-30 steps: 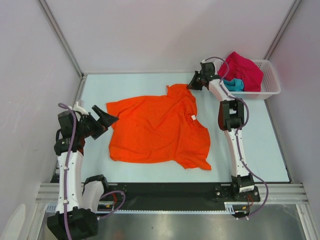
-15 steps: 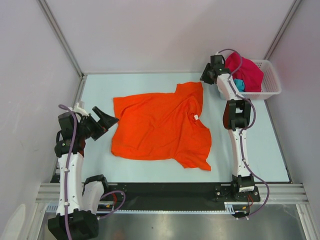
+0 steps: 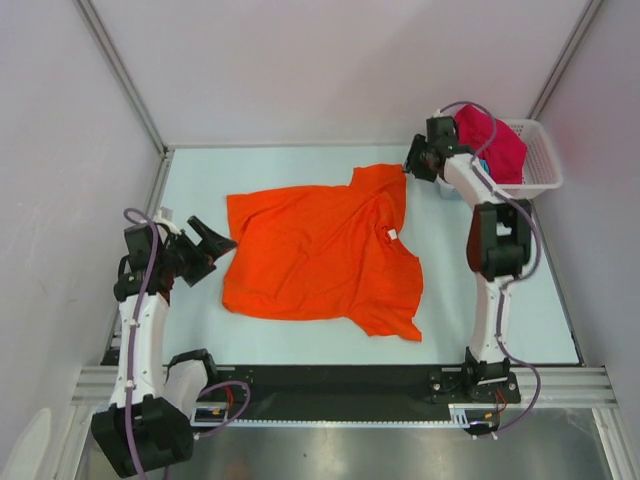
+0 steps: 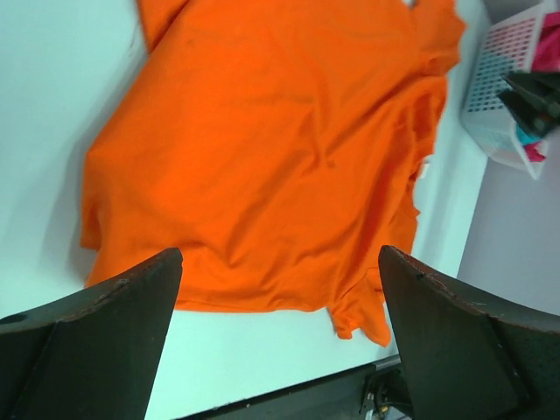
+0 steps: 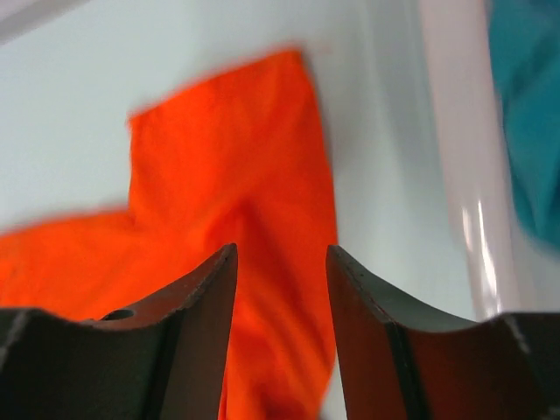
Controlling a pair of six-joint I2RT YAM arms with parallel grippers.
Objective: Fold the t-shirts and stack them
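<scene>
Left end effector (image 4: 278, 255) wide, right end effector (image 5: 281, 254) parted, empty; orange t-shirt (image 3: 320, 260) tag (image 3: 392, 235) unreadable.

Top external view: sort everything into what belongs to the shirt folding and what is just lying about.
Belongs to the job:
- orange t-shirt, spread out
- crimson-pink t-shirt, bunched up
- teal t-shirt
- left pincer and right pincer, both open

Just lying about:
- white basket, holding the two bunched shirts
- table
</scene>
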